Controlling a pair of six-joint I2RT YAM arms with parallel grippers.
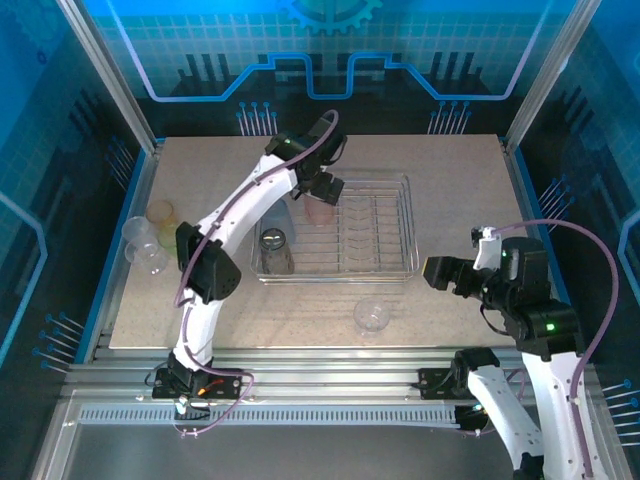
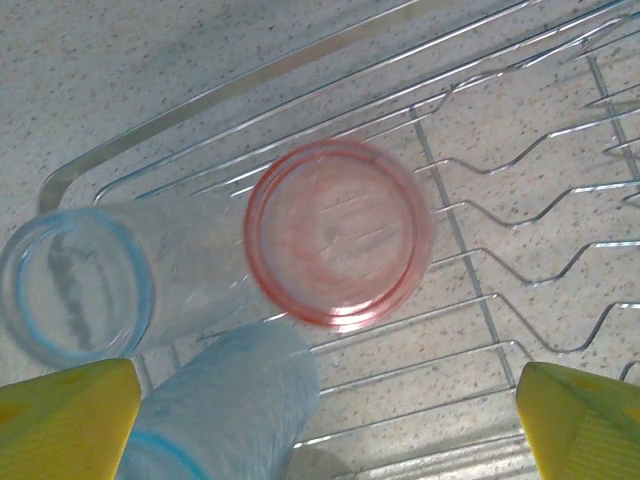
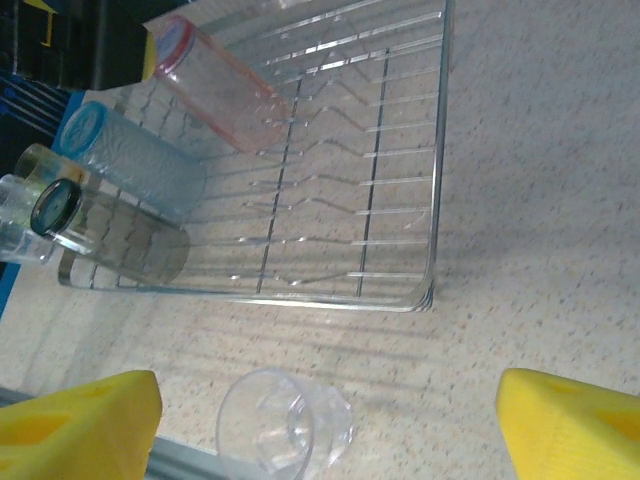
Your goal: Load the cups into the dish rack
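Pink cup (image 2: 338,235) sits untouched beneath wide-open left end effector (image 2: 325,420).

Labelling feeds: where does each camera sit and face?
Top external: above and behind, looking down on the silver wire dish rack; both arms show.
Left wrist: on the left arm, looking down at the pink translucent plastic cup; left claw shows.
Right wrist: on the right arm, facing the rack past a clear plastic tumbler; right claw shows.
Both wrists share the pink cup.
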